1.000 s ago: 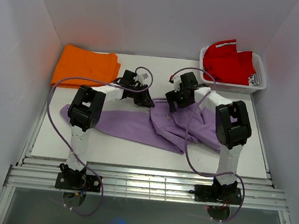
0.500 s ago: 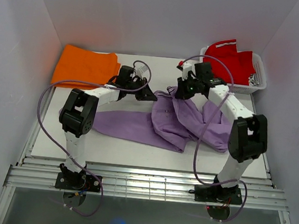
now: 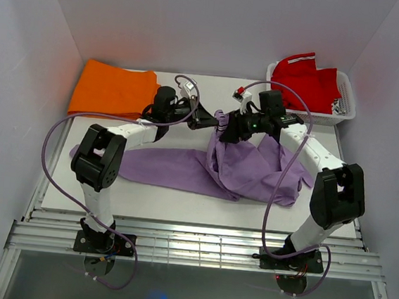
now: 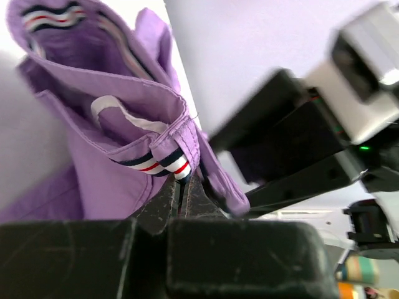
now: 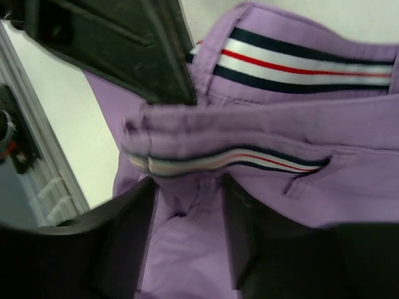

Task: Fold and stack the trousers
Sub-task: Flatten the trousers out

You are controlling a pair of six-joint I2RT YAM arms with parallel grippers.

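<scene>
The lilac trousers point(image 3: 183, 170) lie across the white table, with the waistband end pulled up at the middle. My left gripper point(image 3: 213, 117) is shut on the waistband edge, right by its navy, white and red stripe point(image 4: 163, 165); the fingertips point(image 4: 184, 180) pinch the fabric point(image 4: 106, 156). My right gripper point(image 3: 226, 127) sits directly against the left one. Its jaws point(image 5: 187, 187) stand apart, and a loose bunch of lilac cloth point(image 5: 299, 124) hangs between them below the striped band. The right gripper's black body point(image 4: 293, 149) fills the right side of the left wrist view.
A folded orange garment point(image 3: 113, 88) lies at the back left. A white basket point(image 3: 345, 100) holding a red garment point(image 3: 305, 78) stands at the back right. White walls close in three sides, and a metal rail point(image 3: 191, 237) runs along the near edge.
Both grippers travelled to the back middle and met, lifting the waistband off the table. The left shut on it; the right shut, then its jaws parted again.
</scene>
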